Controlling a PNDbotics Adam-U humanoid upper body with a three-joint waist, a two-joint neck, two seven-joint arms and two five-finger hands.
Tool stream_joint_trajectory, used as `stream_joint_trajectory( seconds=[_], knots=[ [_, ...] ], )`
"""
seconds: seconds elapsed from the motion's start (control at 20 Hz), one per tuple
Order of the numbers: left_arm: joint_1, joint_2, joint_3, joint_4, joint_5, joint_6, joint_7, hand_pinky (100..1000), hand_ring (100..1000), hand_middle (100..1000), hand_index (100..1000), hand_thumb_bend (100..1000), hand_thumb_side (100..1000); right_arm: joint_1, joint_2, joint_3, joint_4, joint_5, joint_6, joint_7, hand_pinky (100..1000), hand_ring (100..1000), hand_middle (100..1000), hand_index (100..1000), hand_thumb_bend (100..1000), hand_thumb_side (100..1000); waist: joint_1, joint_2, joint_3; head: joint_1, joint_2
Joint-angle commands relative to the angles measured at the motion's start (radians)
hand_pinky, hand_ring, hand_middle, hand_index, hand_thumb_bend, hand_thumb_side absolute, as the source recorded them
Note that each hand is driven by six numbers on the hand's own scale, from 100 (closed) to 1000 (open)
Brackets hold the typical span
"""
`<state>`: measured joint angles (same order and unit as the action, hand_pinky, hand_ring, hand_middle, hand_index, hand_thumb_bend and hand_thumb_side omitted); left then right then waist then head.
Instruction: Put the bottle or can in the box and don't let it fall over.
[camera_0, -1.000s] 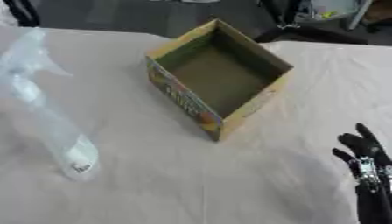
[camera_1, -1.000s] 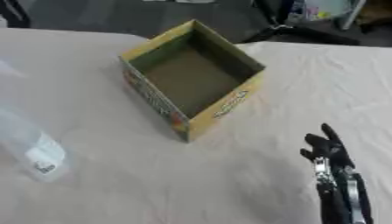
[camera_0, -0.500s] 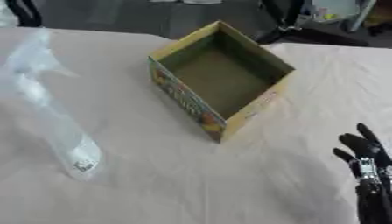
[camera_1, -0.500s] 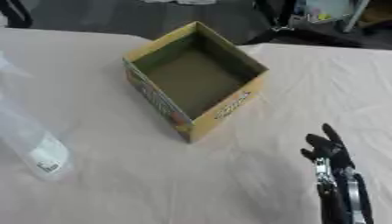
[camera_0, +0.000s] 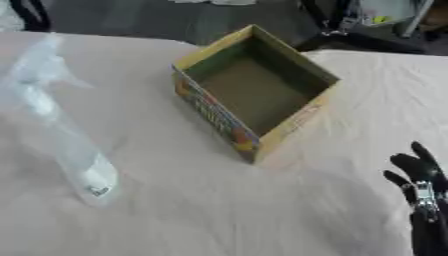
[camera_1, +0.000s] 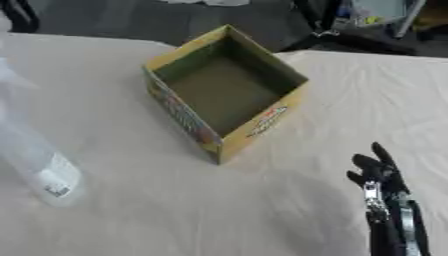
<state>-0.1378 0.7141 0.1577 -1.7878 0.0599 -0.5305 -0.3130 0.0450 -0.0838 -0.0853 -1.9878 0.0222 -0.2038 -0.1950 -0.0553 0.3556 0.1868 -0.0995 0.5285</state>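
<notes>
With the right hand (camera_1: 382, 185) idling open-fingered at four o'clock, grasp the clear spray bottle (camera_0: 66, 135) low at nine and lower it upright into the empty cardboard box (camera_0: 255, 90).

My table (camera_0: 175, 210) wears a pale, creased cloth. On it sits the open yellow cardboard box (camera_0: 254, 92), turned corner-on toward me, nothing inside. Well to the left of the box stands a clear spray bottle (camera_0: 66, 135), upright, its white label low near its base.
</notes>
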Motion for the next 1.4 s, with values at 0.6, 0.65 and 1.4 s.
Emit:
stream_joint_trajectory(
  seconds=[0.6, 0.65, 1.4],
  knots=[
    [-0.124, 0.039, -0.070, 0.090, -0.018, 0.032, -0.071, 1000, 1000, 1000, 951, 565, 817, -0.007, -0.010, 0.003, -0.012, -0.007, 0.013, 0.007, 816, 882, 1000, 751, 100, 737, 0.008, -0.018, -0.009, 0.007, -0.030],
    [-0.131, 0.038, -0.073, 0.092, -0.015, 0.032, -0.077, 1000, 1000, 1000, 951, 566, 817, -0.008, -0.010, 0.003, -0.012, -0.007, 0.014, 0.007, 816, 882, 1000, 751, 100, 738, 0.008, -0.017, -0.010, 0.007, -0.030],
    [-0.251, 0.022, -0.134, 0.131, -0.004, 0.048, -0.143, 1000, 1000, 1000, 947, 530, 806, -0.014, -0.015, 0.009, -0.012, -0.016, 0.025, 0.017, 816, 880, 1000, 749, 100, 747, 0.013, -0.016, -0.019, 0.034, -0.027]
  ],
)
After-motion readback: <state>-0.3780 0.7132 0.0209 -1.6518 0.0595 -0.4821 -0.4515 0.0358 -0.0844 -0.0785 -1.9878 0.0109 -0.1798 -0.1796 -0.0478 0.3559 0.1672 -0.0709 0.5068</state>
